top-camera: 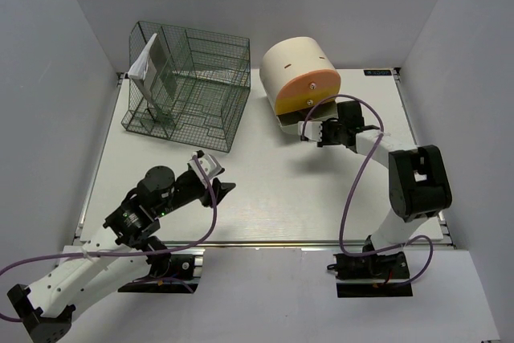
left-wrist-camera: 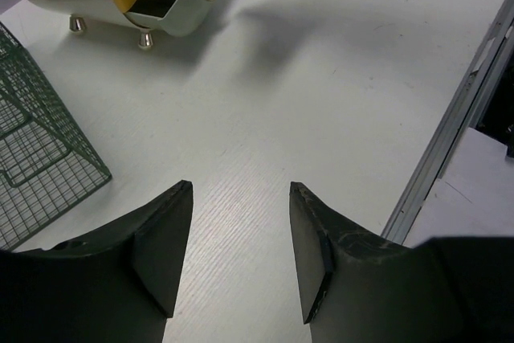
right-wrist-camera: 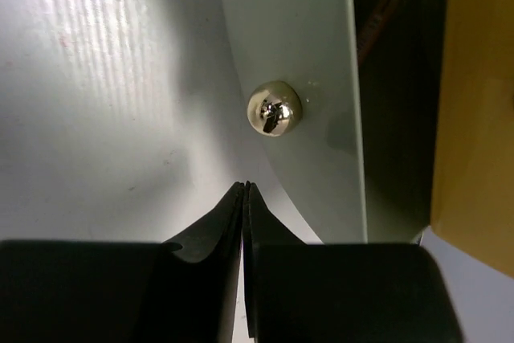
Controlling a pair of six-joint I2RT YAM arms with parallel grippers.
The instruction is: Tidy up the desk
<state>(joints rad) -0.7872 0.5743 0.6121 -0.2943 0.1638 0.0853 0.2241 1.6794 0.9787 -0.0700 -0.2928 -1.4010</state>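
The desk (top-camera: 273,190) is seen as a white tabletop filling the middle of the overhead view, with the arm bases at its near edge, where a silver rail (top-camera: 265,244) runs. A dark green wire rack (top-camera: 189,86) is set at the far left corner, and a white folded sheet (top-camera: 144,62) is propped upright in its left end. Just right of the rack, a cream drawer unit (top-camera: 293,66) with an orange-yellow front is placed at the far edge. Its lowest drawer (top-camera: 291,121) appears to be pulled out slightly, though the overhead view is too coarse to be sure. The left gripper (top-camera: 217,176) is held over bare desk near the centre left, its fingers spread wide and nothing held between them. In its wrist view only white board is seen through the gap. The right gripper (top-camera: 309,130) is positioned at the foot of the drawer unit, its fingers pressed fully together with nothing caught between them. In the right wrist view a shiny round knob (right-wrist-camera: 273,108) is seen just beyond the closed tips — near, but not touched. A purple cable (top-camera: 357,174) is looped along the right arm.
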